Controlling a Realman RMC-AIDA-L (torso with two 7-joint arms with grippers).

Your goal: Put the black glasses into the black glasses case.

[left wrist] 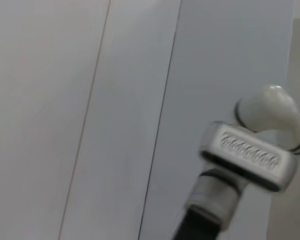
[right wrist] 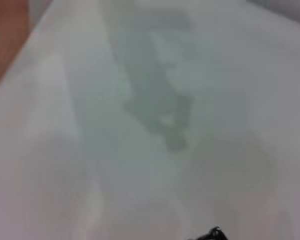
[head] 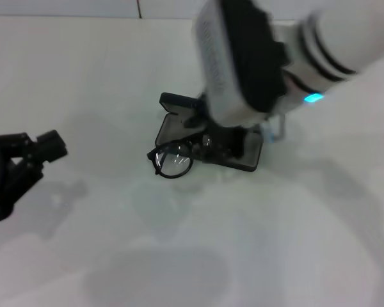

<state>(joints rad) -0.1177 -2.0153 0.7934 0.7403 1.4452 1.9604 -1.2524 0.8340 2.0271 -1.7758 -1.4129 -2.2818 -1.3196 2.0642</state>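
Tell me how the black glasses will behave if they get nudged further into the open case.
The black glasses look thin-framed, so probably light and easy to slide. One lens hangs over the edge of the black glasses case, so they could tip out. Their slim frame may flex or snag. The right gripper is hidden behind its arm; the left gripper sits apart.

Black glasses (head: 173, 160), black glasses case (head: 246, 158), white table (head: 275, 243).

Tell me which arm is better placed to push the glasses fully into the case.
Right: it hangs over the open black hinged case, where the thin black round-lensed glasses overhang. The left hand is far aside.
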